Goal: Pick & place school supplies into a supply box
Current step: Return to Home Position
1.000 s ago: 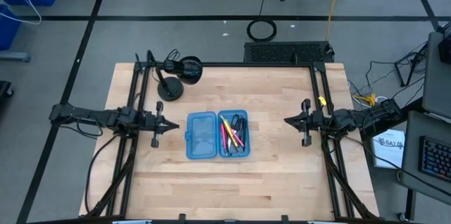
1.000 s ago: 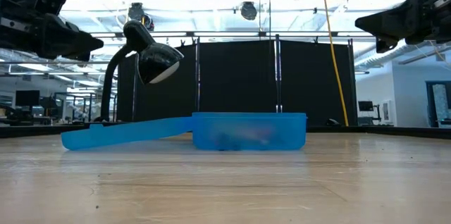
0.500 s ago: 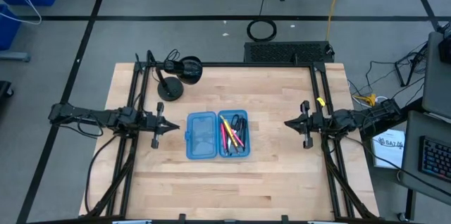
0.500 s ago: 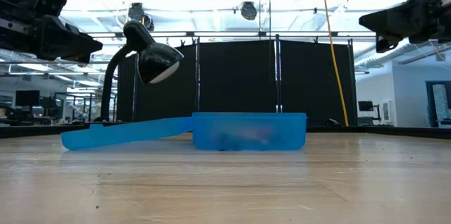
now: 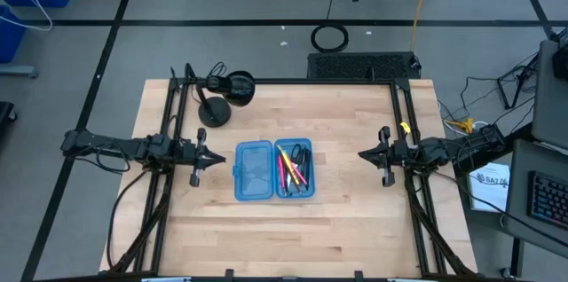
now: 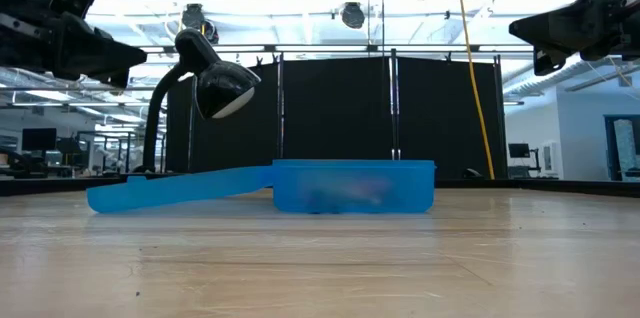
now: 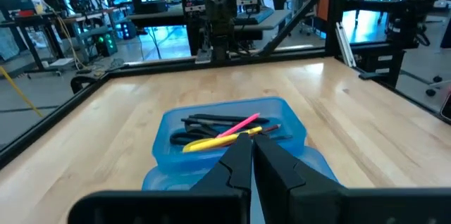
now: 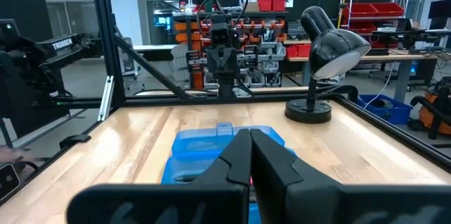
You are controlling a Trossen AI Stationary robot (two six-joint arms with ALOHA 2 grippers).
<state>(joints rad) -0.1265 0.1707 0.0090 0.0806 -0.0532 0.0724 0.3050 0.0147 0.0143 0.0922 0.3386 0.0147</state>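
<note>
Barely anything has moved in the last second: the left gripper (image 5: 206, 156) and right gripper (image 5: 371, 152) hang with fingers closed on nothing, the open box (image 5: 253, 172) between them holding the pens (image 5: 293, 168), so packing looks finished.

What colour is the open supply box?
The supply box is translucent blue, clearest in the low view.
</note>
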